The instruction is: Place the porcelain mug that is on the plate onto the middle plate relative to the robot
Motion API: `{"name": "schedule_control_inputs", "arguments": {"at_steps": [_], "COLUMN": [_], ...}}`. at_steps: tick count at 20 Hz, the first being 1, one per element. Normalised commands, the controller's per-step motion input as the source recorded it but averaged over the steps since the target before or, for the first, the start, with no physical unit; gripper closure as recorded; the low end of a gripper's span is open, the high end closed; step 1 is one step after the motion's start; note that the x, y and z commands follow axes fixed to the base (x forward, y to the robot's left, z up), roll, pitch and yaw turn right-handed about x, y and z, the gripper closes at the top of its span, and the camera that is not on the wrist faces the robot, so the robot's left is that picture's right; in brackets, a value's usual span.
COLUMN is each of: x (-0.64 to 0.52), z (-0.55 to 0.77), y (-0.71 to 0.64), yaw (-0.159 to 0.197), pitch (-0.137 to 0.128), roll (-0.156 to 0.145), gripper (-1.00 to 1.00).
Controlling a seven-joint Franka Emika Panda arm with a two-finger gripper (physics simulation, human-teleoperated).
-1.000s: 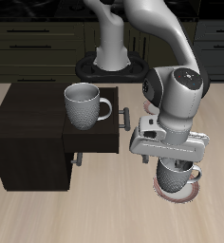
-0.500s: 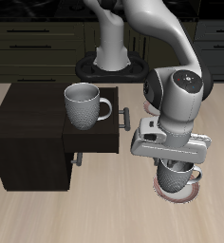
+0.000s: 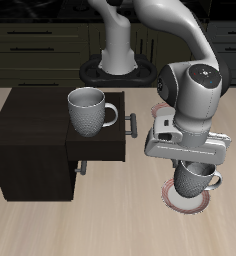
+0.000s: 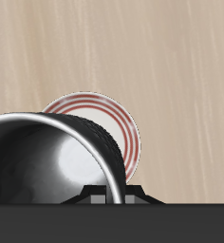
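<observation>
The porcelain mug [image 3: 195, 180] is held upright in the gripper [image 3: 189, 165], which is pinched on its rim, and it is seen raised just above the plate [image 3: 191, 195], whose reddish rim shows beneath it; whether the base is fully clear of the plate cannot be told from the exterior view. The mug's handle points sideways, away from the dark cabinet [image 3: 50, 140], and its long axis stands vertical. In the wrist view the mug [image 4: 57, 157] shows a dark, glossy inside with nothing visible in it, and it covers part of the plate [image 4: 114, 119]. The gripper's fingertips are largely hidden by the hand's body. On the cabinet a speckled mug [image 3: 88, 110] stands upright. The wooden bench [image 3: 110, 225] carries everything.
</observation>
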Motion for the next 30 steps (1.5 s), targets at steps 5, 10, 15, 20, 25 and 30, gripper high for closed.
{"name": "schedule_control_inputs", "arguments": {"at_steps": [5, 10, 15, 20, 25, 30], "x": [-0.35, -0.43, -0.3, -0.29, -0.4, -0.44], "z": [0.4, 0.47, 0.1, -0.04, -0.03, 0.07], "y": [0.2, 0.03, -0.14, -0.18, -0.12, -0.11], "yaw": [-0.048, 0.001, 0.038, -0.007, -0.036, 0.004], "pitch": [-0.046, -0.082, -0.07, -0.01, -0.009, -0.055], "roll": [0.049, 0.015, -0.02, -0.023, 0.018, 0.024], "gripper": [1.0, 1.0, 1.0, 1.0, 1.0, 1.0]}}
